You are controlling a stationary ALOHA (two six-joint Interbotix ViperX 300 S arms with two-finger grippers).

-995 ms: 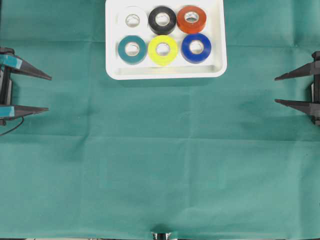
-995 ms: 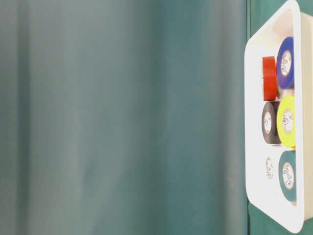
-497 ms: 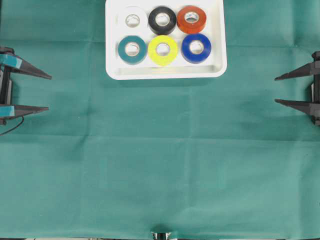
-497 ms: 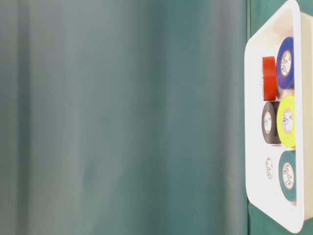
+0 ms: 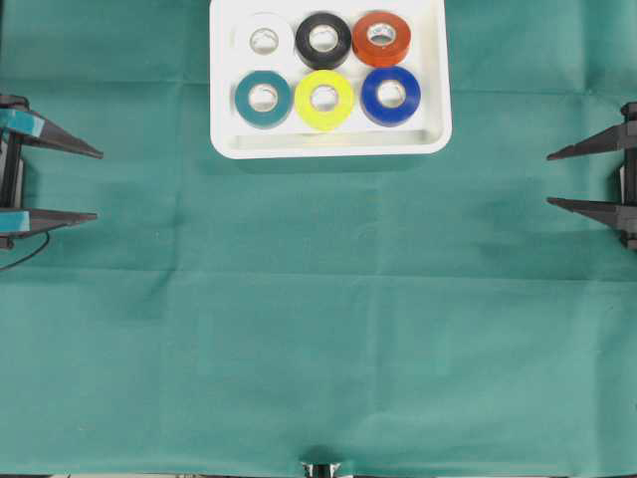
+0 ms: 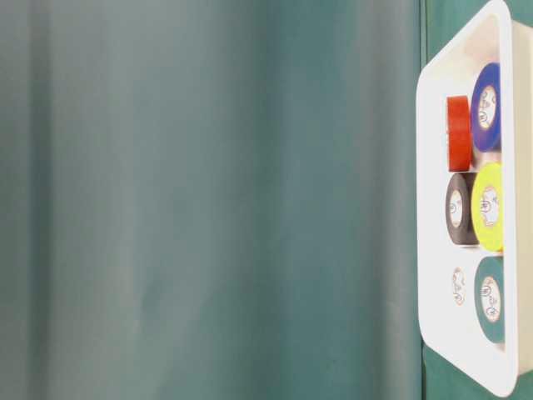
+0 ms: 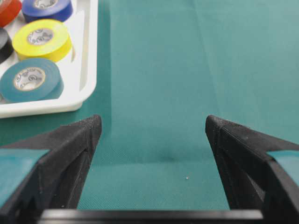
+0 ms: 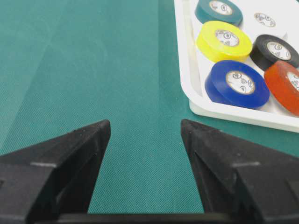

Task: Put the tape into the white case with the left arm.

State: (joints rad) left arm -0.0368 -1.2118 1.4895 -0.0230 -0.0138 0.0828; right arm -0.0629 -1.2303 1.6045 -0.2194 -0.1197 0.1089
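Tape rolls: six, all inside the white case (image 5: 224, 80), lying flat except the tilted red one, two rows of three. Far row: white roll (image 5: 263, 40), black roll (image 5: 322, 39), red roll (image 5: 381, 38). Near row: teal roll (image 5: 263, 98), yellow roll (image 5: 323, 100), blue roll (image 5: 390, 96).
Case vs left gripper: ahead of and off to one side of the left gripper (image 5: 99, 185), well apart; teal roll is the closest to it.
Left gripper: spread wide, nothing between the fingers, teal bands (image 5: 20, 121) showing; hangs over bare green cloth (image 5: 318, 329) at the L edge.
Right gripper (image 5: 546, 179): all black, also spread wide, holds nothing, at the R edge, well apart from case; blue roll is its closest.
Cloth: covers the whole table, faint fold lines.
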